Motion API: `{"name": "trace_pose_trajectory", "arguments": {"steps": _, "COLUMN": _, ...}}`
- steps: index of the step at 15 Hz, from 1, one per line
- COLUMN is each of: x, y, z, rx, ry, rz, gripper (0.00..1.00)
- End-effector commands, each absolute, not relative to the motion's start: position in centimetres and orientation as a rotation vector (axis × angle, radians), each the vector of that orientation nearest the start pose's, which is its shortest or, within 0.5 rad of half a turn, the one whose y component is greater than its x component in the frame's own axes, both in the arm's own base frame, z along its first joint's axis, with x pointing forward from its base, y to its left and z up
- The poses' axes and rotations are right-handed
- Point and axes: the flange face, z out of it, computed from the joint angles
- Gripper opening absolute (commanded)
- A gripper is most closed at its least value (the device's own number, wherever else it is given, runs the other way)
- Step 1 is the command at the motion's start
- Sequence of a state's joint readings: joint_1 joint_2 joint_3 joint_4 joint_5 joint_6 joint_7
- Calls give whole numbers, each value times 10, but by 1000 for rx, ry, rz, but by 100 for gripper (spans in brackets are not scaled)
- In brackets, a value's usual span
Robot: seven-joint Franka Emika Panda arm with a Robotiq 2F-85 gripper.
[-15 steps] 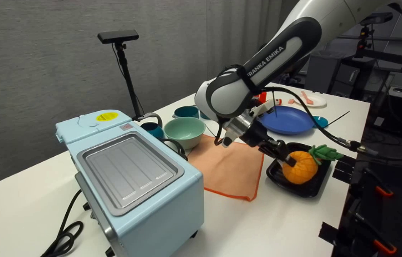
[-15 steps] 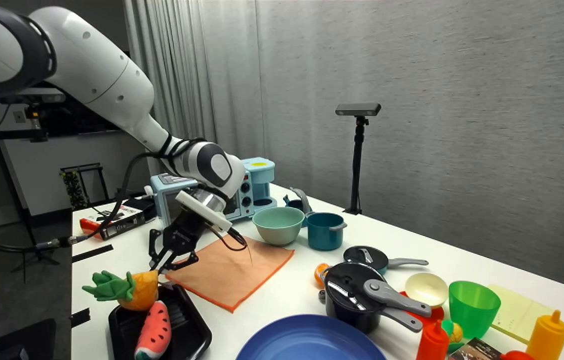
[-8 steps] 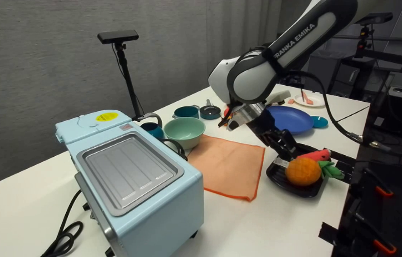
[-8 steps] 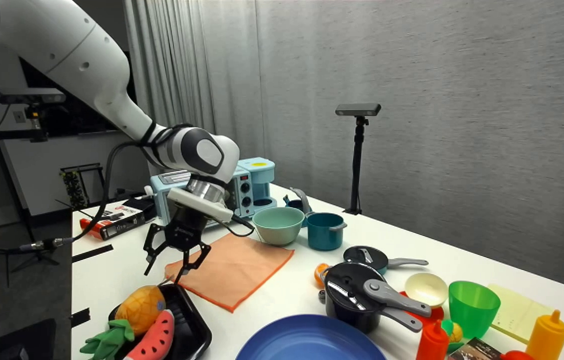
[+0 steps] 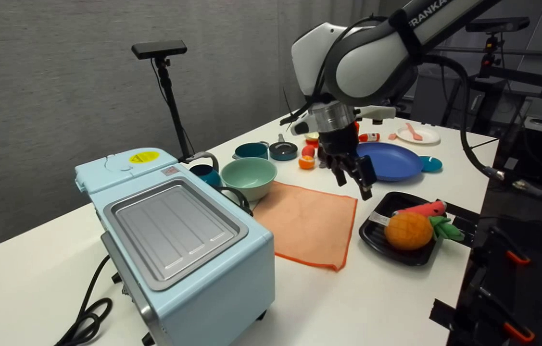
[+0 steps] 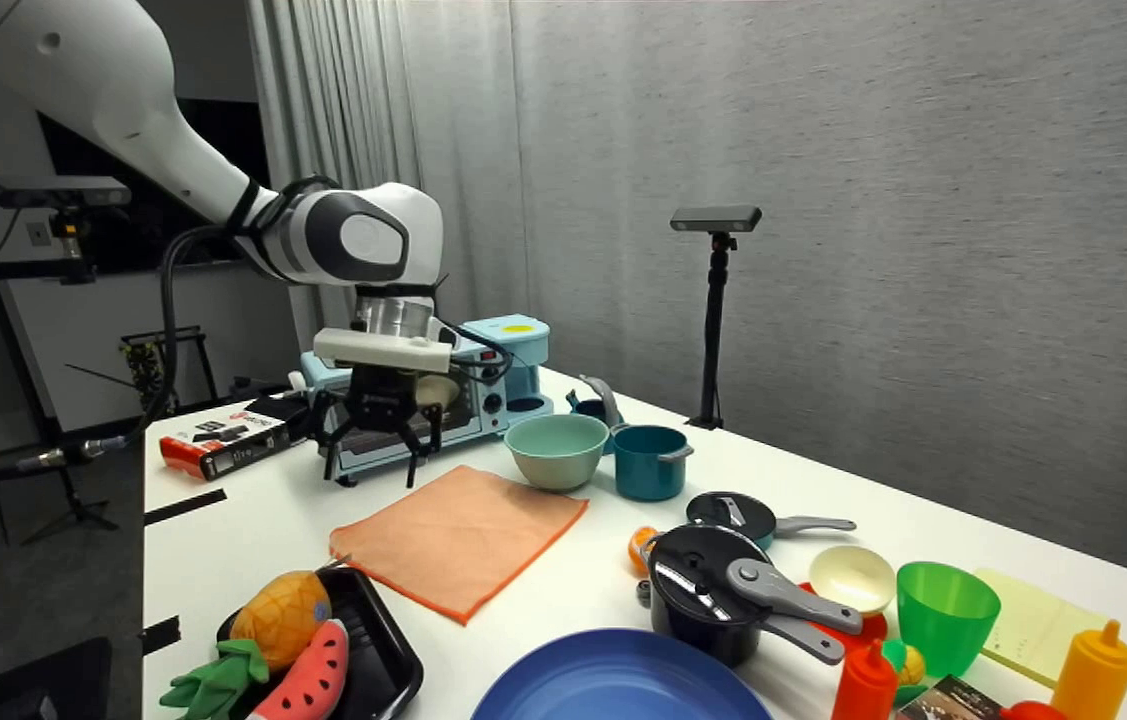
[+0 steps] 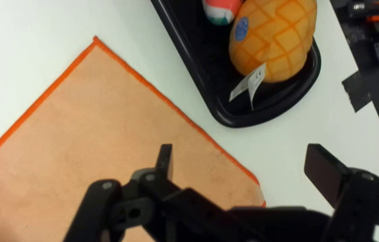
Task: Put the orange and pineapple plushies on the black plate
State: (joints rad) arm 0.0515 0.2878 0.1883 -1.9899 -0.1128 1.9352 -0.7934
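Pincer clear of black plate's rim

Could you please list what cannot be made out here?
Pineapple: leafy end cut off by the wrist view's top edge.
Orange: partly hidden behind the lidded pot in an exterior view.
Blue plate: cut off by the bottom edge in an exterior view.
Tag: fine print too small, wrist view.

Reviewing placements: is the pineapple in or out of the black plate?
Mostly in: the pineapple lies in the black plate, its leaves jutting out over one side.
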Motion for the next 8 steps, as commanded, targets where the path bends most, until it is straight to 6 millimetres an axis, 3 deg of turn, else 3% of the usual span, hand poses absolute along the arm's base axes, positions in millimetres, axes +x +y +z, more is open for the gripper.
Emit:
{"name": "trace_pose_trajectory", "arguments": {"steps": 1, "x": 558, "y": 134, "z": 310, "rx": -2721, "ry": -1321, "rz": 411, "gripper": 100}}
{"name": "trace_pose_trajectory", "arguments": {"steps": 8, "x": 584, "y": 141, "z": 330, "rx": -2900, "ry": -793, "rz": 257, "gripper": 100}}
